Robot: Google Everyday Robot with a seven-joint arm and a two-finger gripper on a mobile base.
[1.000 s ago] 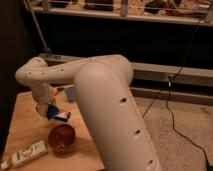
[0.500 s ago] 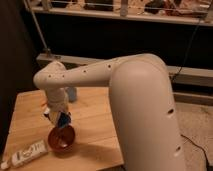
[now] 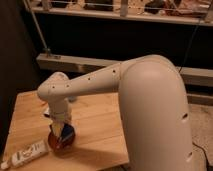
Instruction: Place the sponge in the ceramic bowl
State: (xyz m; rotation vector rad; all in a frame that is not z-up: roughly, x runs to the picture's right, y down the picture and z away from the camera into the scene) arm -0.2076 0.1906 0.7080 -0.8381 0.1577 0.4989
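The wooden table (image 3: 102, 125) holds the ceramic bowl (image 3: 55, 145). My gripper (image 3: 60, 128) hangs just over it, with the sponge (image 3: 69, 133) at its tip. I cannot tell if it is squeezing or loose

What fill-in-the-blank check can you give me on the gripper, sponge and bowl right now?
The gripper is directly over the bowl, which stands on a ____ table.
The sponge under the gripper is dark ____.
The white tube lies to the bowl's ____ in the picture.
Missing words: wooden; blue; left.
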